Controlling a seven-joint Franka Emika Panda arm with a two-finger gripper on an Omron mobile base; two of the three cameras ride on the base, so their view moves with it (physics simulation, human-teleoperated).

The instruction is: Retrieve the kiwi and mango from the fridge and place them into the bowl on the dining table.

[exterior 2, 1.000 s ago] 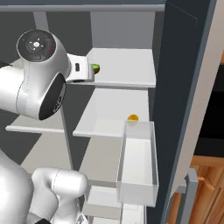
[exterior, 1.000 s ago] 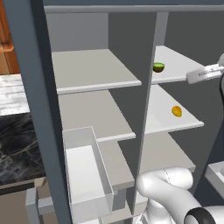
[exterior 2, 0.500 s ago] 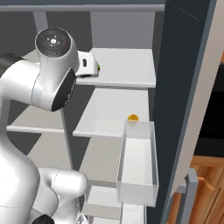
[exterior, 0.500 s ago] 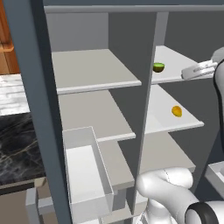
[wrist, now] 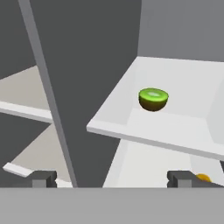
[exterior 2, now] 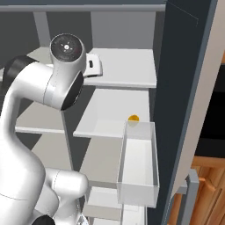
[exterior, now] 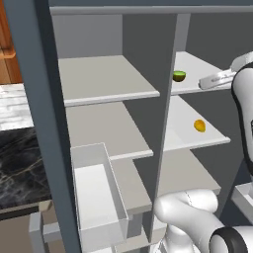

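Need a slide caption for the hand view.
Open jaws face the kiwi on the fridge's upper shelf, mango below.

Fridge [exterior: 39,123] open. Kiwi [wrist: 153,99] sits on the upper right shelf [wrist: 175,127], ahead of the pincer [wrist: 111,178] and slightly right of its centreline, well apart from the tips. Mango [exterior: 199,125] on the shelf below [exterior: 192,133], under the pincer's right tip in hand view. Divider [wrist: 48,96] stands left of the pincer; door bin [exterior 2: 138,165] lower down, right of the mango.
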